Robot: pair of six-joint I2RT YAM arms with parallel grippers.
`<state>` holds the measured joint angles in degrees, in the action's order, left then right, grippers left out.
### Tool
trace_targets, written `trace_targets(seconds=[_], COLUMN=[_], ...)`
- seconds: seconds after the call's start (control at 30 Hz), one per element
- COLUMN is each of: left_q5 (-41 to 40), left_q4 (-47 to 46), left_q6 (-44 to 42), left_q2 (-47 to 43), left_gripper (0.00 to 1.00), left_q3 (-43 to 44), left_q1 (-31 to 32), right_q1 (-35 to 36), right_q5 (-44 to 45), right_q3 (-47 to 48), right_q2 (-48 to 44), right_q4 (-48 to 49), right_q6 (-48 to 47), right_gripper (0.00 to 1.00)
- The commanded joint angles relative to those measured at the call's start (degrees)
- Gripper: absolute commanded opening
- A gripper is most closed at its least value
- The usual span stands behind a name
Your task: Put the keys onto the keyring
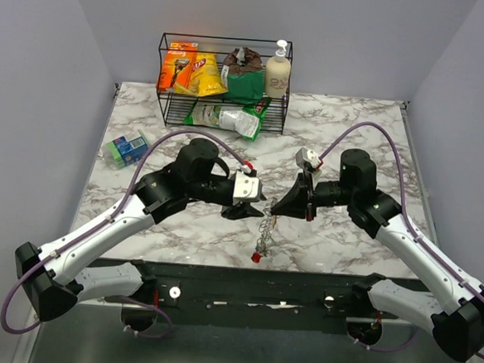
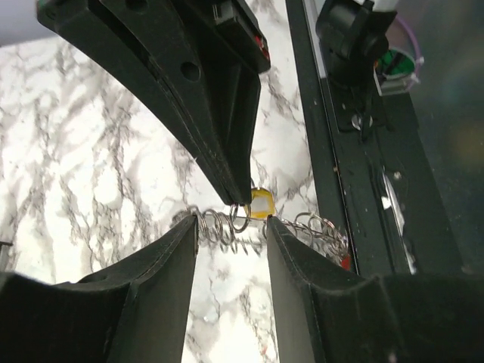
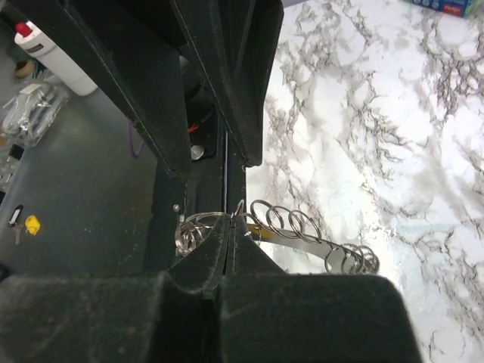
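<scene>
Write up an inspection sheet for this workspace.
Surface: marble table, no spills seen.
Job's things: keyring at centre front; yellow key by the pinch, red key at its near end.
Clutter: wire rack of packets at back; green-blue box at left.
Grippers: left gripper open, fingers straddling the keyring; right gripper shut on it.
Cables: purple cables looping off both arms, untangled.
Surroundings: grey walls; a red-capped white bottle, plastic bags and small items beyond the table.

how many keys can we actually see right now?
2. A yellow key sits against the middle of the keyring coil. A red key lies at the ring's near end. Others may be hidden.
</scene>
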<state>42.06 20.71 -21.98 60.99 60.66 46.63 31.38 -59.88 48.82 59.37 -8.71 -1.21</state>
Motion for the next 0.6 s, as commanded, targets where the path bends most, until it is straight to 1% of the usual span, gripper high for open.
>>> trace_targets(seconds=[0.0, 0.37, 0.47, 0.57], left_q5=[0.21, 0.74, 0.83, 1.09], left_q4=[11.89, 12.08, 11.37, 11.02], left_q6=[-6.32, -7.73, -7.73, -7.47], left_q2=[3.25, 8.35, 8.97, 9.58], left_gripper=[0.50, 0.49, 0.47, 0.43], left_q3=[4.19, 6.39, 6.83, 7.45], left_q1=[0.30, 0.21, 0.21, 0.21], right_q1=[-0.26, -0.18, -0.26, -0.26], right_q5=[-1.82, -2.88, -3.14, -3.23], right_q3=[1.90, 1.02, 0.84, 0.75], right_q2=[0.21, 0.48, 0.48, 0.57], right_q4=[-1.75, -1.75, -1.75, -1.75], right_q6=[-2.74, -3.18, -3.44, -3.45], right_gripper=[0.01, 0.01, 0.01, 0.01])
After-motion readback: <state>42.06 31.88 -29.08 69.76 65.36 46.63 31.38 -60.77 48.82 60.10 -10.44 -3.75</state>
